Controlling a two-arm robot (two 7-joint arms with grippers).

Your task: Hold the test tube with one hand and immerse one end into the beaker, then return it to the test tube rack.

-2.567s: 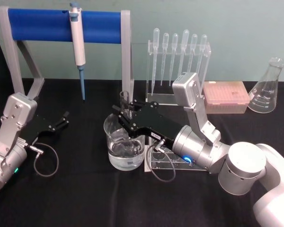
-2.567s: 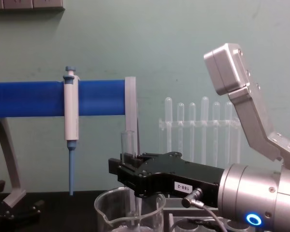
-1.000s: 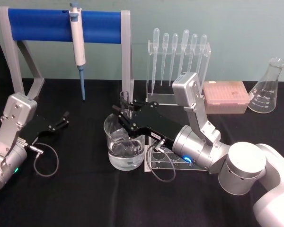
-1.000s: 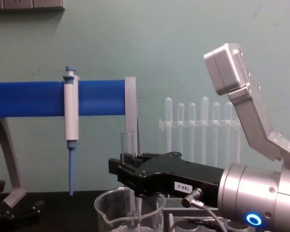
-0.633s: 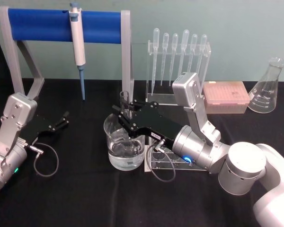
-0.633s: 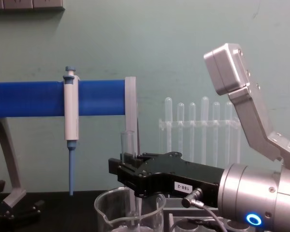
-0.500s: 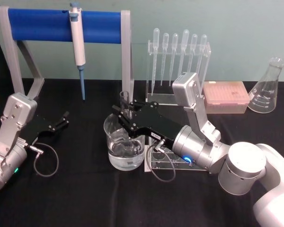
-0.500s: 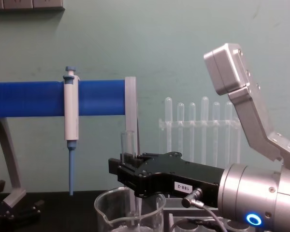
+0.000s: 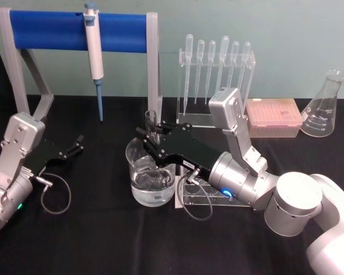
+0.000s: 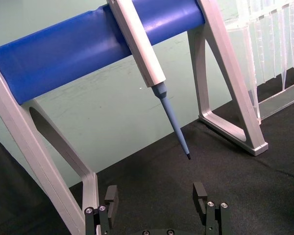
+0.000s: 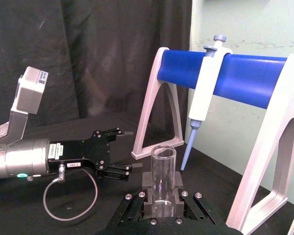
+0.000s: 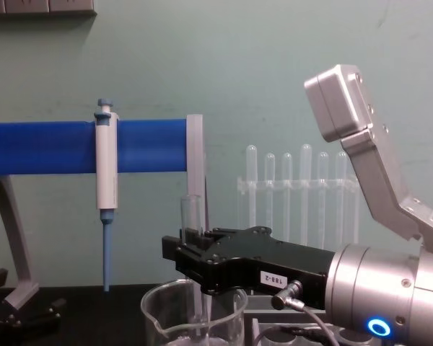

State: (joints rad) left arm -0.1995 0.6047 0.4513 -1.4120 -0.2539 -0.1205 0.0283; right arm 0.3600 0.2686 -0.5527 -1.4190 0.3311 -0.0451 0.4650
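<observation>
Right gripper (image 9: 152,136), black w/ flat jaws on a silver wrist, is clamped on the wide clear glass test tube (image 9: 151,121) at mid-length, holding it upright over the wide clear glass beaker (image 9: 139,172). In the right wrist view the fingers (image 11: 143,195) press the tube (image 11: 162,171) from both sides. Chest view: the tube (image 12: 191,210) sticks up above the gripper (image 12: 190,241), and its lower end dips below the beaker (image 12: 166,317) rim. Can't tell if it reaches the liquid.

Edges: the clear acrylic test tube rack (image 9: 206,200) sits just beside the beaker on its right, under the wrist. The grey-legged stand w/ blue bar (image 9: 74,28) is behind the beaker, its near leg close behind the tube. A white-and-blue micropipette (image 9: 93,54) hangs off the bar, well apart to the left.

Open room: bare black tabletop (image 9: 103,240) in front of the beaker and btwn it and the left gripper (image 9: 77,143), which rests low at the left, jaws spread wide (image 10: 157,196).
</observation>
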